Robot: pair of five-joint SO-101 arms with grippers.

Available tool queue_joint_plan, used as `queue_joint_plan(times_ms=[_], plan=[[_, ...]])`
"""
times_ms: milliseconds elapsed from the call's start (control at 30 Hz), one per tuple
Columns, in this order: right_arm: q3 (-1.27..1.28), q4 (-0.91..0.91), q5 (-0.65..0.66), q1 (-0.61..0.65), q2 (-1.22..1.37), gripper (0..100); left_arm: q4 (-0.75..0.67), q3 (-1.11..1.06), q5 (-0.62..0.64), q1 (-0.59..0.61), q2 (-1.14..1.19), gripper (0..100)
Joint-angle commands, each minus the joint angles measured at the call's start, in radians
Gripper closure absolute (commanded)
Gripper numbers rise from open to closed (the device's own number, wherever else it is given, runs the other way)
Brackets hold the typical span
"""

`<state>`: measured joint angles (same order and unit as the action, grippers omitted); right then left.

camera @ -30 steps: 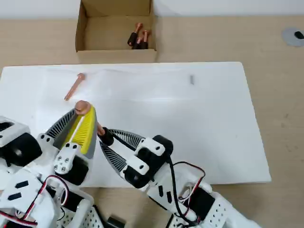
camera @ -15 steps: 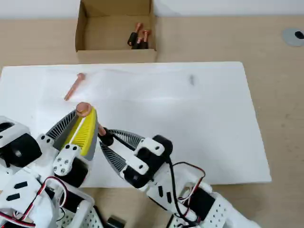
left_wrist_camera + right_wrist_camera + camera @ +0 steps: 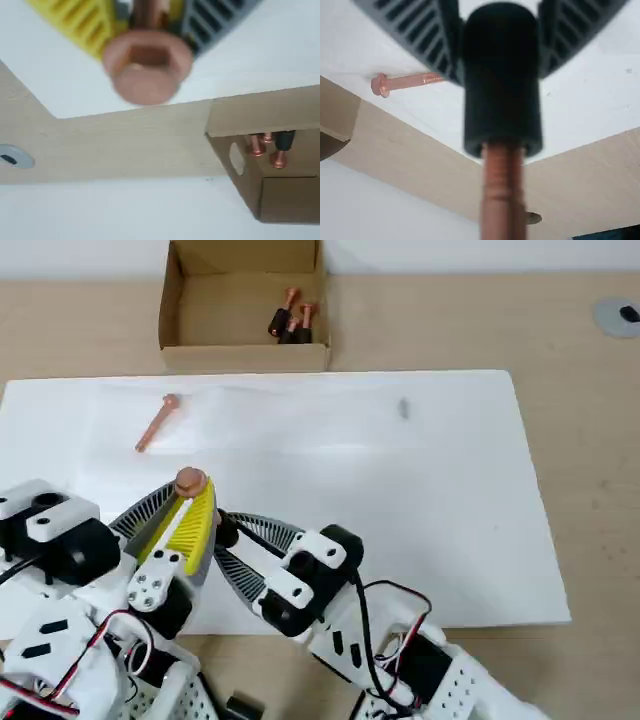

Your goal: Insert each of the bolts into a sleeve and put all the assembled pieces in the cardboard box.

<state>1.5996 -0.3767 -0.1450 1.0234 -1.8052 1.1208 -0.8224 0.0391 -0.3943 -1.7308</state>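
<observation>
Assembled pieces [image 3: 290,322] lie in the cardboard box [image 3: 180,335], the left gripper [image 3: 186,492] grips a held bolt [image 3: 148,65] whose shaft enters the sleeve [image 3: 501,80] clamped in the right gripper [image 3: 222,536], and one loose bolt [image 3: 157,423] lies unsleeved.

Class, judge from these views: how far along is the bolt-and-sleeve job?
Done: several assembled pieces lie in the cardboard box. In hand: the left gripper holds a bolt whose shaft enters the sleeve held by the right gripper. Left: boxing that piece, then the loose bolt on the white sheet.
</observation>
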Motion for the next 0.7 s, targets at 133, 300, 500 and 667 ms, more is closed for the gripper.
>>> queue_joint_plan(times_ms=[133,300,500,667], plan=[[-0.008,0.020,-0.008,-0.018,-0.162,98.9,0.026,0.049,-0.008,-0.009,0.010,89],[-0.004,0.020,-0.008,-0.018,-0.160,98.9,0.095,0.077,-0.006,-0.068,0.053,87],[-0.004,0.020,-0.008,-0.018,-0.159,98.9,0.130,0.190,-0.009,-0.066,0.162,85],[-0.005,0.020,-0.008,-0.019,-0.159,98.9,0.222,0.281,-0.011,-0.066,0.246,82]])
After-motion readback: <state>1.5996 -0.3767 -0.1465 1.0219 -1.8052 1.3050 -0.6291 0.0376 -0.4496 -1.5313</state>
